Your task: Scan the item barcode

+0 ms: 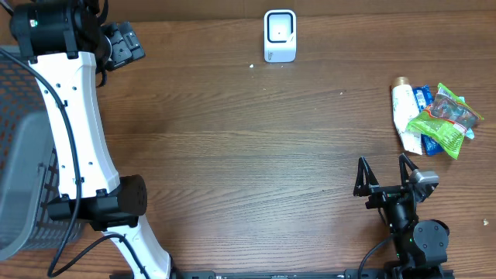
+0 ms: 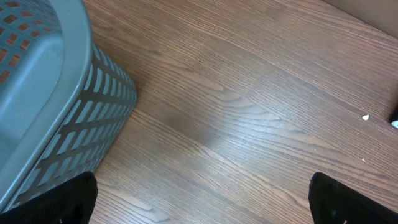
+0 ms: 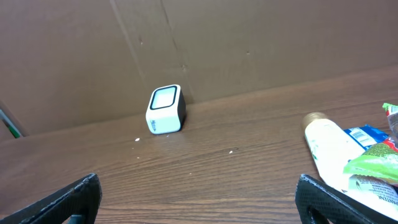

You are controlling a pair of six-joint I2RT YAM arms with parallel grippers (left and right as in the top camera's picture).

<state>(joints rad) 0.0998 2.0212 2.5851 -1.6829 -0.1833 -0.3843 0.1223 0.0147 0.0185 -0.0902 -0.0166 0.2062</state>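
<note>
**Item pile untouched**

White tube and green packet lie ahead and right of my right gripper, fingers spread, holding nothing. Scanner sits well ahead, leftward. My left gripper is spread too, with the basket beside its left finger.

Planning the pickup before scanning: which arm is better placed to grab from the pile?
Right. The right gripper, open, sits near the item pile; the left gripper is far off, by the basket.
</note>
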